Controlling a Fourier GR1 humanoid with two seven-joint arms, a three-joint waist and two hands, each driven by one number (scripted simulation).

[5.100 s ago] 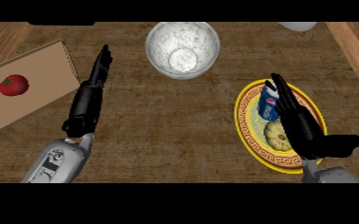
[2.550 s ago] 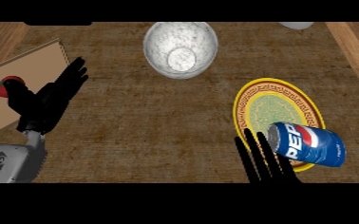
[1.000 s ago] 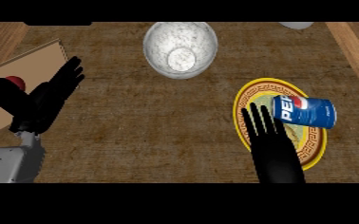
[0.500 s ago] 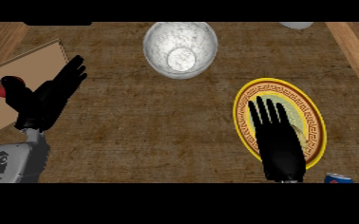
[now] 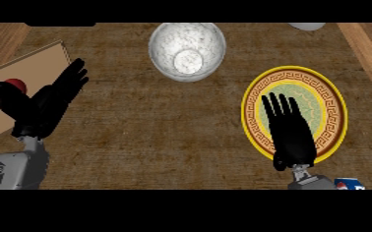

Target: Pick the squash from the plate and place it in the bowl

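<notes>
Only a can (image 5: 350,184) corner shows beside the flat, empty right hand (image 5: 292,133) over the plate (image 5: 328,96).

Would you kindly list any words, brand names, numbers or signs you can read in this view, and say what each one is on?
Blue can at the lower right edge: only a corner shows, with red and white marks too cut off to read.
Plate: a key-pattern border, no lettering.
Nothing else carries text.

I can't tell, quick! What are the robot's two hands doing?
Left black hand: open, holding nothing.
Right black hand: open, flat over the yellow-rimmed round plate.
</notes>
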